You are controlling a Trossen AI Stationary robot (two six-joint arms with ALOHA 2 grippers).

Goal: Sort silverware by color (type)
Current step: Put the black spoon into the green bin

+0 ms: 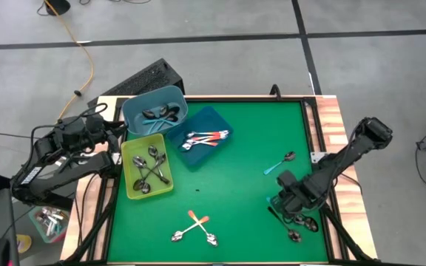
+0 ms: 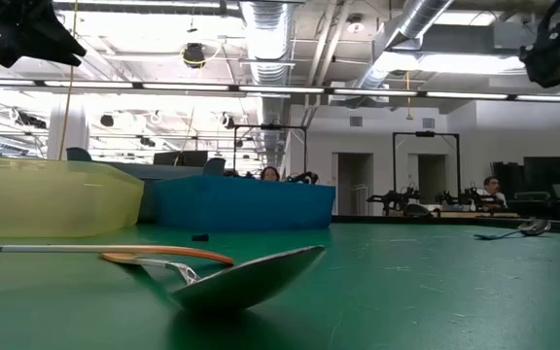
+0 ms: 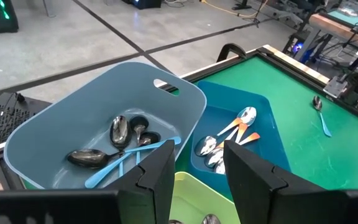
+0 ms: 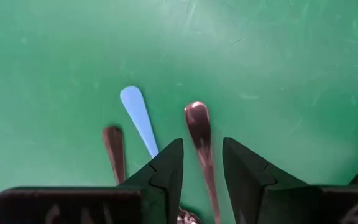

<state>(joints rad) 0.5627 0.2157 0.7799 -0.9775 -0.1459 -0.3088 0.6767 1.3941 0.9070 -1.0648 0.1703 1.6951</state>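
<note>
Mat (image 1: 235,166) centre lies open — bins (image 1: 154,111) crowd its left-rear corner, two crossed spoons (image 1: 194,226) near front, several spoons (image 1: 279,163) right.

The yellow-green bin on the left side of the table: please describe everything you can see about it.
The yellow-green bin is a shallow, rectangular tray of translucent plastic, standing upright on the green mat near its left edge, slightly turned. It holds several spoons with plain metal handles, lying crossed over one another. Its far end lies against the light blue bin, perhaps partly under it; the dark blue bin stands close beside it. The left gripper is above its far end.
</note>
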